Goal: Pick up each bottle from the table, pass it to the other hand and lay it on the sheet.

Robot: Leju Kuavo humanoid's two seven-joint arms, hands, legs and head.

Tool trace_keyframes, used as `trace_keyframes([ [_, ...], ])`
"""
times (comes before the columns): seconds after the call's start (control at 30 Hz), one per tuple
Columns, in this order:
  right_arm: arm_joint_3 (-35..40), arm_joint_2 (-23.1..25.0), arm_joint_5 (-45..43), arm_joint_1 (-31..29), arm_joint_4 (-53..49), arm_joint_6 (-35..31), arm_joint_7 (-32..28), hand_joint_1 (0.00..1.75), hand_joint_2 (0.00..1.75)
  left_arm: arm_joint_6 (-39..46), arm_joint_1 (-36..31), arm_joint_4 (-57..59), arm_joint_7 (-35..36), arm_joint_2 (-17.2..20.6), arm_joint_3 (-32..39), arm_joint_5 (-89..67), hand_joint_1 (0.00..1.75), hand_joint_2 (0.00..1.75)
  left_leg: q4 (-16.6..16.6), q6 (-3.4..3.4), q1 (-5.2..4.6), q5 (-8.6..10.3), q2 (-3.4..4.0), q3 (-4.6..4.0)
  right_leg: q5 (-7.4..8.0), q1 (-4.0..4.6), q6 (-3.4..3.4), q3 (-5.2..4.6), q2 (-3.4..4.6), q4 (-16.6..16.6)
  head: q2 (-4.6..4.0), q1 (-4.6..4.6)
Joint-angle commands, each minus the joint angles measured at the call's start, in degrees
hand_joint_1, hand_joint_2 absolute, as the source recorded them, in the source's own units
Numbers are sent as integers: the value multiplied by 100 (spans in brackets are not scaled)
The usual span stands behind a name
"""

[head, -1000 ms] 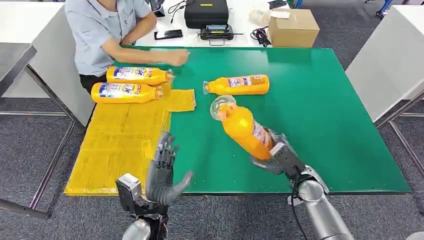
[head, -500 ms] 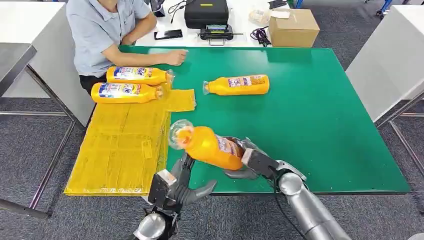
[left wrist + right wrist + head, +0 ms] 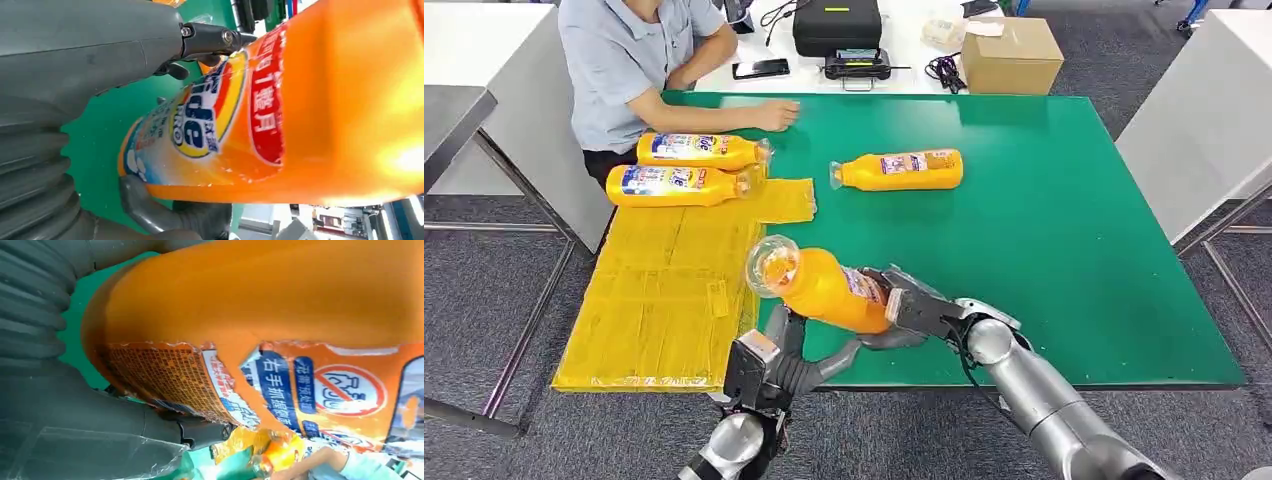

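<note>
My right hand (image 3: 914, 310) grips the base end of an orange bottle (image 3: 824, 290) and holds it tilted over the front part of the table, with its clear cap raised toward the yellow sheet (image 3: 654, 290). My left hand (image 3: 789, 365) is just beneath the bottle, fingers spread on either side of it. In the left wrist view the bottle (image 3: 300, 100) lies between that hand's thumb and fingers, which are not closed on it. Its label (image 3: 280, 385) is close up in the right wrist view. Two bottles (image 3: 699, 150) (image 3: 674, 185) lie on the sheet's far end. One more bottle (image 3: 899, 170) lies on the green table (image 3: 1064, 230).
A person sits at the far left corner with a hand (image 3: 774, 115) resting on the table. Behind the table stand a cardboard box (image 3: 1009, 55) and a black case (image 3: 836, 25). A white table (image 3: 1214, 110) stands to the right.
My right hand has swung the bottle left and turned it, bringing it over my left hand. My left hand has turned and moved in under the bottle.
</note>
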Motion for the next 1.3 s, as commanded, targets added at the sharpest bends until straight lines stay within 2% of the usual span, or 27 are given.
trace_keyframes([
  [0.03, 532, 50, -199, -444, 701, -22, -25, 175, 175, -424, -212, -246, -10, 103, 52, 881, 0, 175, 7, -16, 11, -11, 15, 16, -5, 12, -18, 15, 12, 1, 0, 0],
  [0.17, 661, 101, -270, -515, 743, 30, 4, 175, 175, -874, -241, -293, 330, 117, 15, 1706, 0, 175, 1, -12, 6, -8, 18, 14, -2, 7, -14, 10, 16, 1, 0, 0],
  [0.37, 737, 147, -285, -521, 704, -22, -3, 175, 175, -566, -327, -261, 231, 68, -26, 1716, 0, 175, -1, -8, 3, -2, 8, 6, 0, 3, -9, 5, 6, 0, 0, 0],
  [0.47, 760, 191, -312, -538, 685, -26, -9, 175, 175, -539, -386, -242, 194, 99, -135, 1701, 0, 175, 15, -30, 21, -26, 23, 40, -17, 23, -35, 38, 17, 9, 0, 0],
  [0.5, 761, 210, -324, -550, 699, -30, -4, 175, 175, -532, -397, -227, 195, 99, -155, 1714, 0, 175, 3, -13, 5, -6, 10, 12, -4, 6, -15, 10, 7, 4, 0, 0],
  [0.6, 784, 297, -343, -608, 771, -17, -5, 175, 175, -544, -441, -152, 198, 106, -221, 1738, 0, 175, 3, -13, 6, -7, 14, 14, -3, 7, -14, 12, 11, 1, 0, 0],
  [0.63, 798, 329, -346, -623, 779, -7, -9, 175, 175, -546, -457, -132, 196, 103, -233, 1740, 19, 175, 4, -16, 10, -11, 19, 19, -4, 11, -19, 17, 16, 1, 0, 0],
  [0.67, 808, 350, -352, -638, 790, -5, 3, 175, 175, -516, -468, -109, 178, 98, -230, 1734, 145, 175, 3, -17, 8, -11, 18, 21, -6, 9, -20, 17, 14, 3, 0, 0],
  [0.73, 808, 350, -352, -638, 790, -5, 3, 175, 175, -516, -468, -109, 178, 98, -230, 1734, 145, 175, 8, -18, 12, -13, 18, 19, -7, 13, -21, 17, 14, 5, 0, 0],
  [0.8, 804, 370, -435, -663, 840, 23, 122, 175, 175, -253, -509, -44, 19, 112, -266, 1504, 175, 175, 0, -11, 5, -5, 13, 10, -2, 5, -12, 7, 11, 1, 0, 0],
  [0.87, 798, 369, -498, -694, 862, -19, 215, 175, 175, 77, -514, -8, -215, 98, -246, 1228, 175, 175, 2, -15, 8, -9, 16, 17, -4, 8, -17, 15, 13, 1, 0, 0],
  [0.9, 759, 358, -584, -686, 865, 23, 239, 169, 175, 130, -509, 11, -241, 90, -209, 1212, 175, 175, 6, -19, 13, -14, 20, 24, -7, 13, -22, 22, 16, 2, 0, 0],
  [0.93, 735, 319, -632, -650, 835, -6, 275, 35, 175, 190, -495, 12, -293, 90, -184, 1164, 175, 175, 5, -17, 10, -12, 16, 20, -6, 11, -20, 20, 13, 2, 0, 2],
  [1.03, 738, 287, -624, -634, 836, -11, 257, 35, 175, 188, -489, 16, -293, 98, -181, 1164, 175, 175, -1, -14, 6, -6, 7, 18, -5, 7, -15, 16, 3, 0, 0, 2],
  [1.07, 738, 287, -624, -634, 836, -11, 257, 0, 175, 188, -489, 16, -293, 98, -181, 1164, 175, 175, -1, -14, 8, -6, 4, 19, -5, 9, -17, 19, 0, -2, 0, -2],
  [1.3, 469, 394, -714, -441, 976, -477, 567, 0, 175, 694, -309, -299, -466, 25, 17, 682, 175, 175, -1, -12, 7, -5, 5, 14, -4, 7, -13, 15, 1, -3, 0, 0],
])
